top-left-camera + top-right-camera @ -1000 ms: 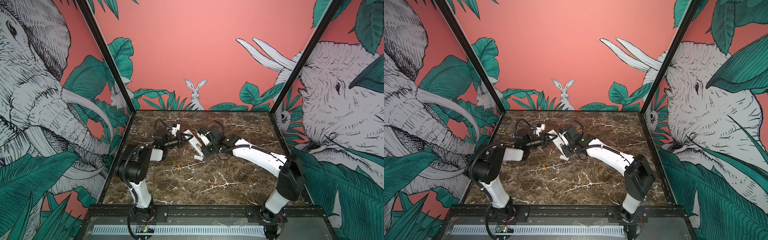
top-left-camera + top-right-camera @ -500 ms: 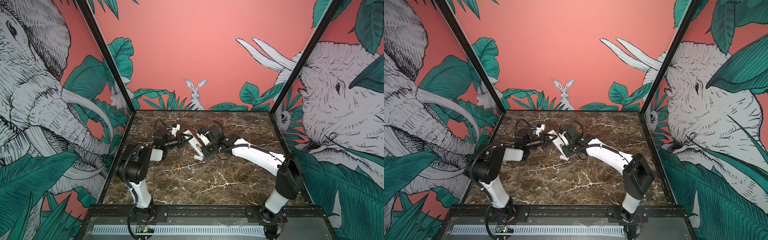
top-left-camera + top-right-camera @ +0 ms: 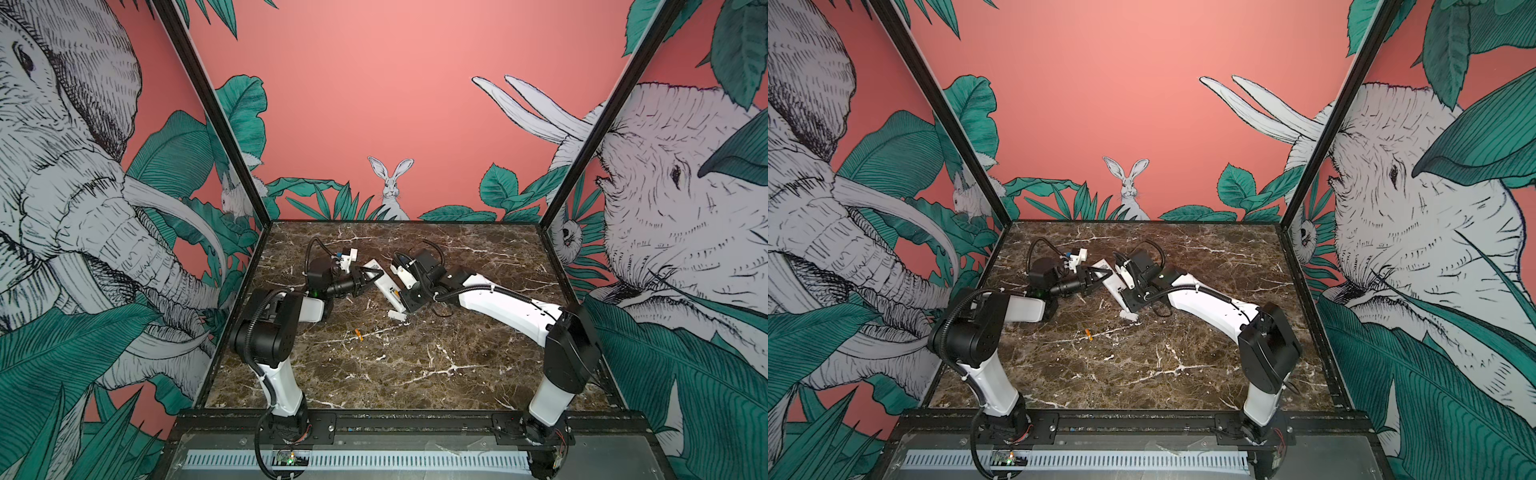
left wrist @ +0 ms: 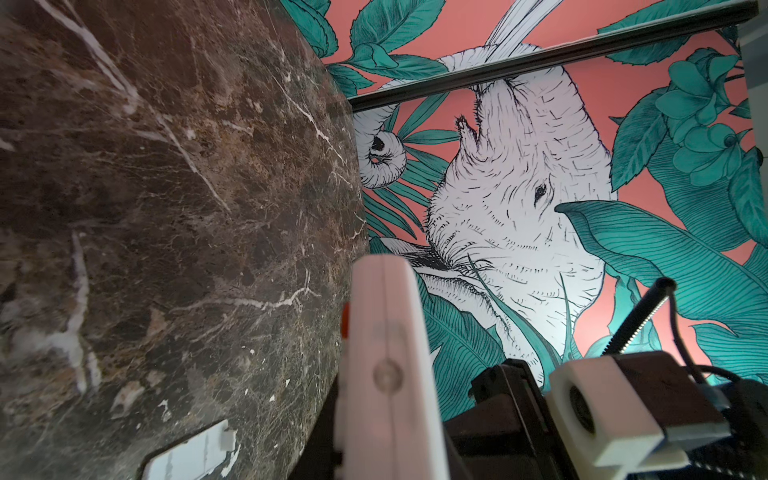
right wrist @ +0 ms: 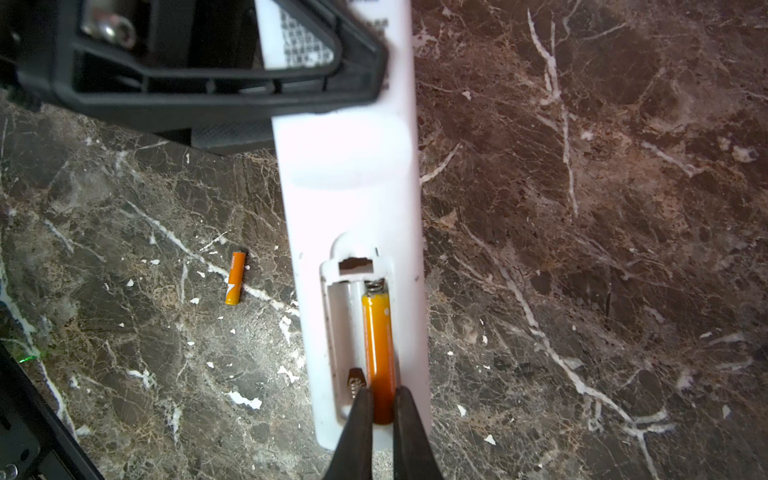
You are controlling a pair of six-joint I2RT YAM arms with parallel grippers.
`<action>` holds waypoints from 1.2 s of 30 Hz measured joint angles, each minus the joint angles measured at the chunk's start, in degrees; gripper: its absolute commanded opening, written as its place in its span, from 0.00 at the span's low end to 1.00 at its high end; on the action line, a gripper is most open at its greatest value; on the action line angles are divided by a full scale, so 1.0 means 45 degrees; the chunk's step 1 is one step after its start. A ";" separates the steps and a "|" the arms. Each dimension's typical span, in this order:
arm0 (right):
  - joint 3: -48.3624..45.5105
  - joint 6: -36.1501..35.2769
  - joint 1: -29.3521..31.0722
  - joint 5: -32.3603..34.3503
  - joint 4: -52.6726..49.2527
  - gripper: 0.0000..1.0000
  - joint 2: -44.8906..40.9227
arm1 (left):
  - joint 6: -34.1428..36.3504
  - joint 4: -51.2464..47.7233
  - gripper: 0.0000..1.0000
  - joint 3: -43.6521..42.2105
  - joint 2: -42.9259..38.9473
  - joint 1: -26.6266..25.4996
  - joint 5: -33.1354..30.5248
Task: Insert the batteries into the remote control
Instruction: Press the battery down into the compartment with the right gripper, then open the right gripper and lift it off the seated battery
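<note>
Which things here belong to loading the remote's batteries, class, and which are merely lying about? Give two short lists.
Job:
- remote control, gripped by left end effector
- slotted battery, pinched by right end effector
- loose battery on the table
- white cover piece

Lying about:
- marble table
- mural walls

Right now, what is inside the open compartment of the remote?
One orange battery lies in it, beside an empty slot. The right gripper pinches and covers the battery's end.
</note>
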 measured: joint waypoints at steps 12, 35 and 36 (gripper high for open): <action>0.0233 -0.0068 -0.0131 -0.0272 0.0015 0.10 0.0384 | 0.0034 -0.0005 0.00 -0.0141 0.0000 0.0049 -0.0238; 0.0860 -0.0194 -0.0432 -0.1059 0.0228 0.11 0.1205 | 0.0107 -0.0335 0.00 -0.0199 -0.0024 0.0185 -0.0578; 0.0884 -0.0194 -0.0442 -0.1093 0.0277 0.11 0.1243 | 0.0107 -0.0403 0.00 -0.0199 -0.0024 0.0189 -0.0578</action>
